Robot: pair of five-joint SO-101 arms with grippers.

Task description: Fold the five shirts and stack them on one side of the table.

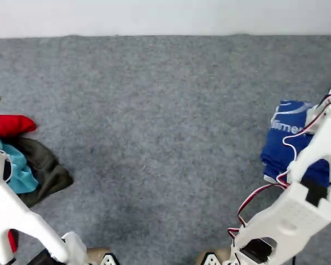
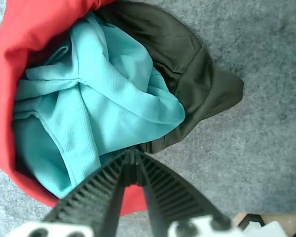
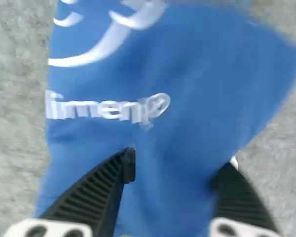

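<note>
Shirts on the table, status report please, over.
Left gripper shut over teal shirt, bunched with red shirt and dark shirt. Right gripper open over blue shirt. Nothing in the way.

Five shirts are lying on the table (image 1: 165,99): a red shirt (image 1: 14,125), teal shirt (image 1: 21,172), dark shirt, blue shirt and, under the blue one, a white shirt. Two arms are leaning in: left arm (image 1: 14,215), right arm (image 1: 298,212).

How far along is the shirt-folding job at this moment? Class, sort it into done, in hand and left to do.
Done: the blue shirt looks folded on top of a white one at the right edge of the table. In hand: the right pincer hangs open over it; the left pincer is shut over the unfolded ones. Left: the red shirt, teal shirt and dark shirt lie crumpled together, not stacked.
</note>
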